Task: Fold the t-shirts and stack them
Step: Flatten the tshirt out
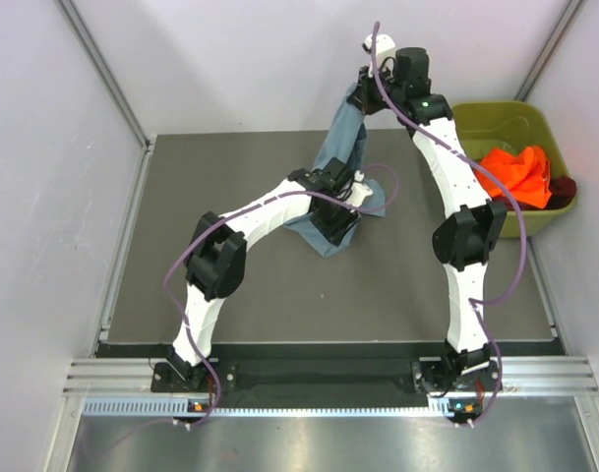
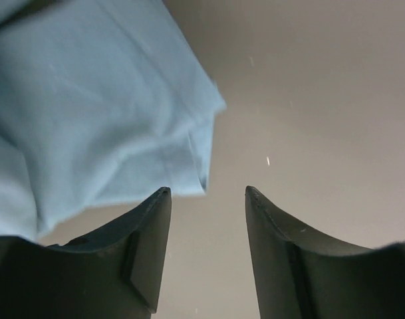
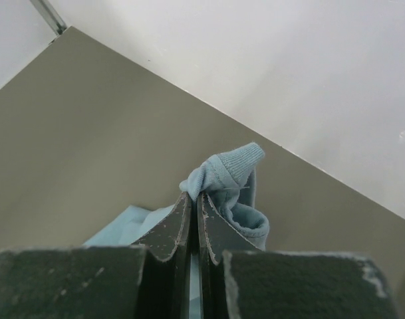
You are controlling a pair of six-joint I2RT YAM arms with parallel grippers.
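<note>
The blue-grey shirt (image 1: 340, 138) hangs lengthwise from the right gripper (image 3: 194, 194), which is clamped on its ribbed edge. The left gripper (image 2: 207, 191), parted and empty, sits just beside the shirt's lower corner on the table (image 1: 210, 177).

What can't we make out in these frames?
- Top view: maroon t-shirt mostly buried behind orange t-shirt in bin.
- Top view: left arm covers lower end of blue-grey t-shirt.
- Left wrist: same shirt blurred, cut by frame edges.
- Right wrist: right pincer hides cloth below its grip.
</note>
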